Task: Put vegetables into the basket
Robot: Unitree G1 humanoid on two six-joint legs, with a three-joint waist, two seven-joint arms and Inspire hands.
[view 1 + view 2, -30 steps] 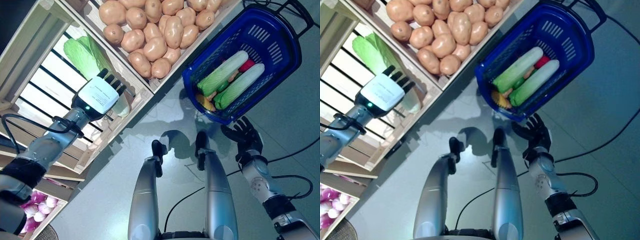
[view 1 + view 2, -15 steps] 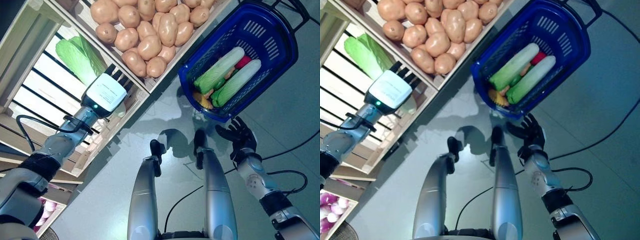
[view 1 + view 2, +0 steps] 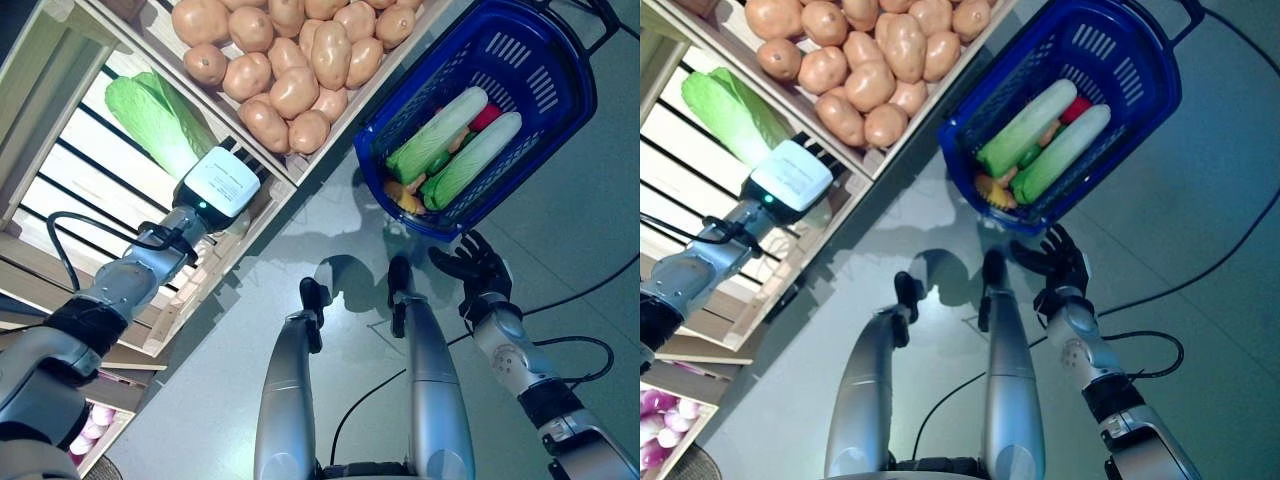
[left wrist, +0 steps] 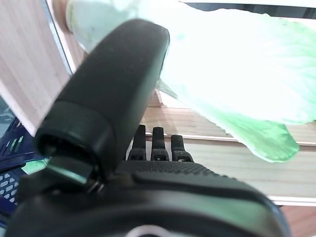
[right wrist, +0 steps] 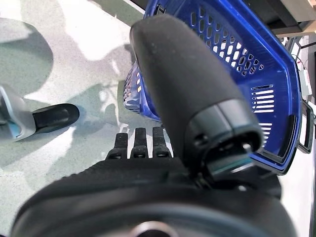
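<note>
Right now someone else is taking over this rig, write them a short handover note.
Left hand: open, reaching into the slatted wooden crate at the cabbage, nothing gripped.
Right hand: open, empty, low beside the blue basket on the floor.
Done: two cabbages and some smaller vegetables are already in the basket.
Left: grasp the crate cabbage and carry it to the basket. Potatoes sit in the next crate.

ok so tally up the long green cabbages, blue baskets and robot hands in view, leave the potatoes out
long pale green cabbages: 3, two in the basket and one in the wooden crate
blue plastic basket: 1
dark robot hands: 2, left hand and right hand
total: 6
</note>
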